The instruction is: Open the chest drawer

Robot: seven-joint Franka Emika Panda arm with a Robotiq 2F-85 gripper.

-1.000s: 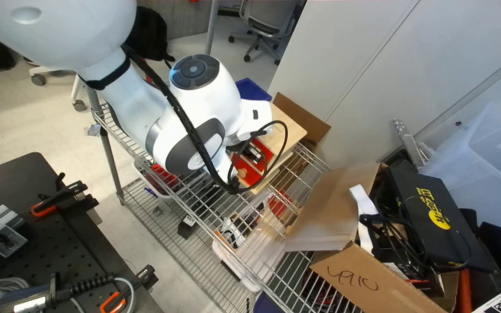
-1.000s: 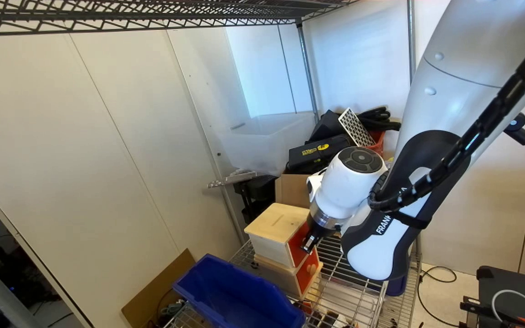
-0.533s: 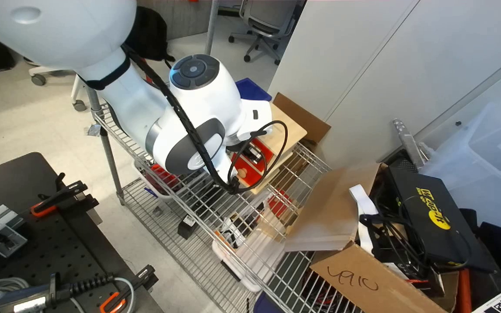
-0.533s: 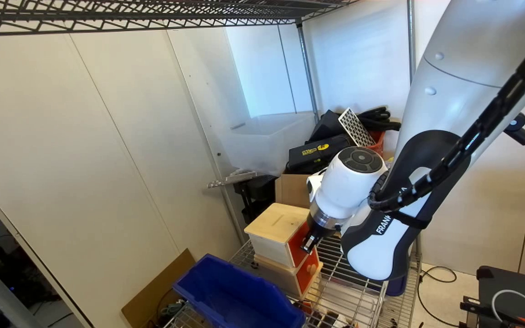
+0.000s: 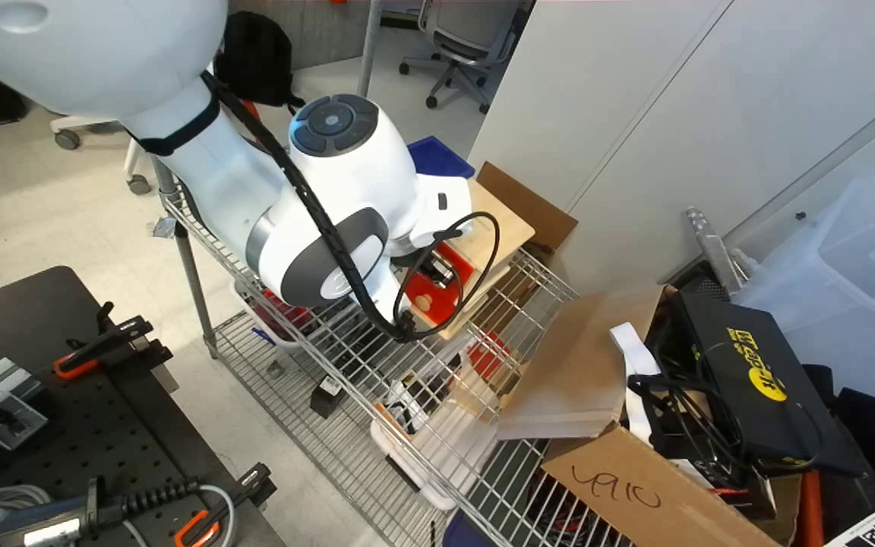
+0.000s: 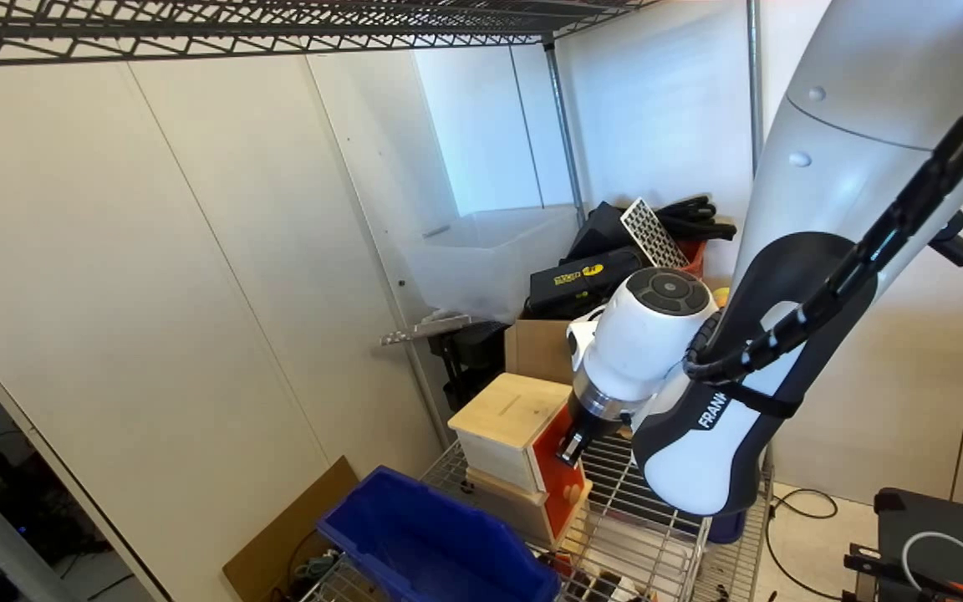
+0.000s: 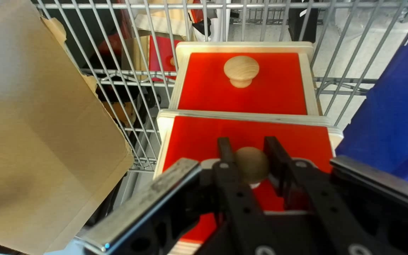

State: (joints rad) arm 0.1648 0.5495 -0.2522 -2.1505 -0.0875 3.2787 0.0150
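The chest [image 6: 502, 410] is pale plywood with two stacked red-fronted drawers; it also shows in an exterior view [image 5: 502, 228], partly behind my arm. In the wrist view the upper drawer's red front [image 7: 197, 136] is near me, and its round wooden knob [image 7: 251, 164] sits between my fingers. My gripper [image 7: 247, 141] is shut on that knob; it also shows in an exterior view [image 6: 568, 456]. The upper drawer front stands slightly out from the chest. The lower drawer's red front [image 7: 207, 88] has a pale knob [image 7: 242, 69] that nothing touches.
A blue bin [image 6: 440, 543] stands beside the chest, close to my gripper's side in the wrist view [image 7: 388, 120]. An open cardboard box [image 5: 582, 365] lies on the opposite side. Everything rests on a wire shelf [image 5: 513, 471]. A cable [image 5: 498, 235] loops beside my gripper.
My gripper and arm have moved slightly back, away from the chest. The upper drawer front has come out a little with the gripper.
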